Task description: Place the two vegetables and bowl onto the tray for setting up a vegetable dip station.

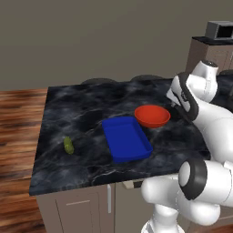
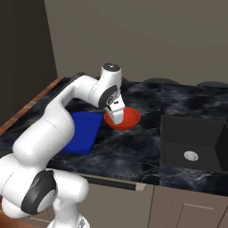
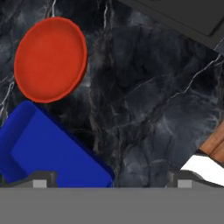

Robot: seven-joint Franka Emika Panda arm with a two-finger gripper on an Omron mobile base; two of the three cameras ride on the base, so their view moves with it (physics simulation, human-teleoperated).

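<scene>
Nearest the hand camera lies the flat rectangular bright blue tray (image 3: pixel 41 148), bare, on the dark marbled counter (image 3: pixel 144 100). Just beside one tray corner sits the round shallow red-orange bowl (image 3: pixel 50 59), also bare. One small oblong yellow-green vegetable (image 1: pixel 68 145) rests on the counter well apart from the tray, on the side away from the bowl. Two-finger gripper (image 2: pixel 116 116) hangs above the counter near the bowl, holding nothing, fingertips spread wide.
</scene>
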